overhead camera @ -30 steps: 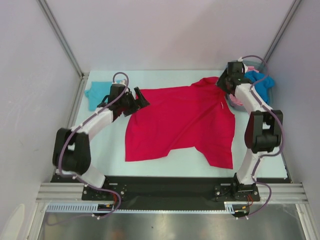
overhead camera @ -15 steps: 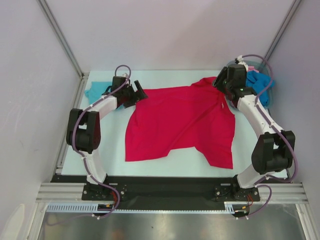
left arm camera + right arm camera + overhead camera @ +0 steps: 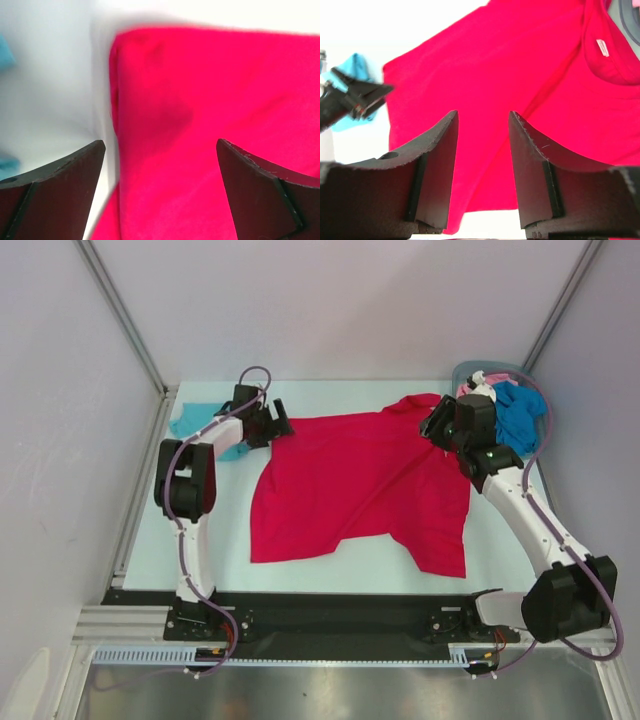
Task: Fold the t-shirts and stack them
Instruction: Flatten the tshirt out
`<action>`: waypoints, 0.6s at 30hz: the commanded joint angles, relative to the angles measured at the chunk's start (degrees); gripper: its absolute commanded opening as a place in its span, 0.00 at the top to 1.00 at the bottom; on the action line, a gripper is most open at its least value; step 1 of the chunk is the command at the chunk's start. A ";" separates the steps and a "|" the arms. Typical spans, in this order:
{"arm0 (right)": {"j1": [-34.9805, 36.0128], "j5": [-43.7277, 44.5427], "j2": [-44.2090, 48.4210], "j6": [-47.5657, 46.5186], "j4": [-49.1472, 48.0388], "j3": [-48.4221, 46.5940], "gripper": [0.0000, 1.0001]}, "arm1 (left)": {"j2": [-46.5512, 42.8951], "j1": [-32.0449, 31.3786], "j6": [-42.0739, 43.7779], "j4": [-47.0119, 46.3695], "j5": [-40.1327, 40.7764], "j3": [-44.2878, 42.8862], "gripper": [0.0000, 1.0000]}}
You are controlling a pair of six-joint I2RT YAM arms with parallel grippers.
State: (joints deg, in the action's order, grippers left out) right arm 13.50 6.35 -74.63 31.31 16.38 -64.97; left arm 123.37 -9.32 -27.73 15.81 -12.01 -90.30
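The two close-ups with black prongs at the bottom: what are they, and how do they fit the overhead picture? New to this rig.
The overhead picture comes from a fixed camera above two robot arms. Each close-up is a camera on one wrist; the black prongs are that arm's own fingers. The left gripper hangs open over the far left corner of the red t-shirt, spread on the table. The right gripper, also open, is above the shirt near its collar. Neither holds anything. A teal t-shirt lies far left; blue cloth lies in the grey bin.
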 commanded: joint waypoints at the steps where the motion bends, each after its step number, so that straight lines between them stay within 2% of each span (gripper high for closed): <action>1: 0.65 1.65 2.82 -0.90 0.40 1.33 0.51 | 1.34 1.15 4.52 4.48 3.04 -7.42 0.00; 7: 0.65 1.30 4.67 -1.07 1.28 2.04 0.51 | 3.80 2.55 5.93 7.74 5.68 -12.44 0.00; 18: 0.65 -0.11 5.90 -0.20 0.85 1.95 0.51 | 4.51 1.68 6.46 5.90 5.25 -9.63 0.00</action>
State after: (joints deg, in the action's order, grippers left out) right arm 14.06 6.66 -70.78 31.24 18.55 -62.67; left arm 127.52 -7.03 -22.70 22.48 -6.59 -100.07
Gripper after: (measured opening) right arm 0.489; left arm 0.996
